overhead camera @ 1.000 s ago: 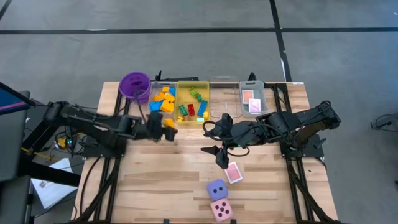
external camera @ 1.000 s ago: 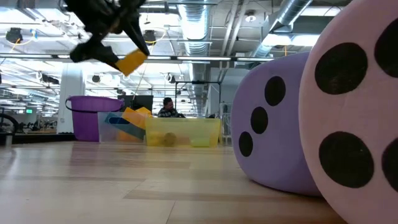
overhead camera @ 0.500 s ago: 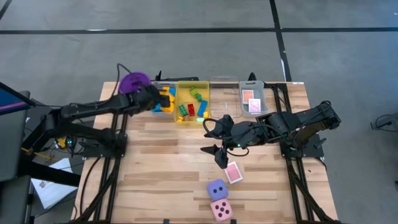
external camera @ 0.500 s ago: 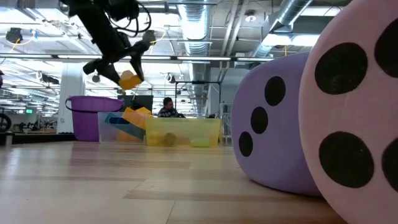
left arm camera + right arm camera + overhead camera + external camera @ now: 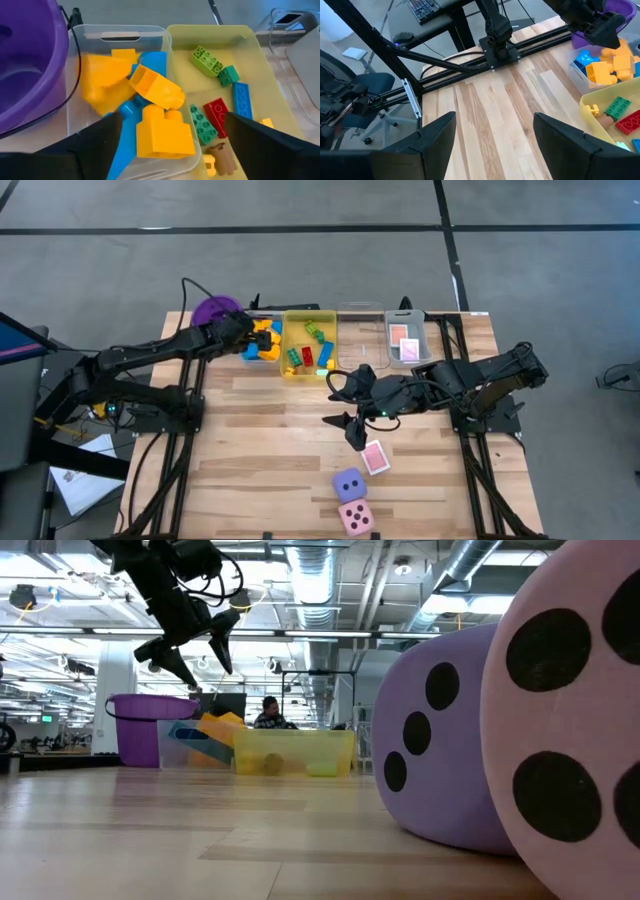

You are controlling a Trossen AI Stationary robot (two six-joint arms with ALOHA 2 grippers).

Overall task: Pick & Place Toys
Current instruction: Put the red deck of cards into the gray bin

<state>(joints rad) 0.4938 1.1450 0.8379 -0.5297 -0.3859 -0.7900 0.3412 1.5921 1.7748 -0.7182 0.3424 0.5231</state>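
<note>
The yellow plastic brick [image 5: 107,82] that the left pincer [image 5: 190,652] carried a second ago has left its grip and now lies among the orange and blue bricks [image 5: 262,340] in the clear rectangular tray [image 5: 120,36], beside the yellow tray [image 5: 308,317]; the pincer hangs above the tray, jaws wide and empty. The right pincer [image 5: 352,425] waits over the middle of the wooden surface [image 5: 260,450], jaws apart and empty, near a pink-backed playing card [image 5: 376,457]. The purple soft die [image 5: 349,484] and pink soft die [image 5: 356,517] sit at the near edge.
</note>
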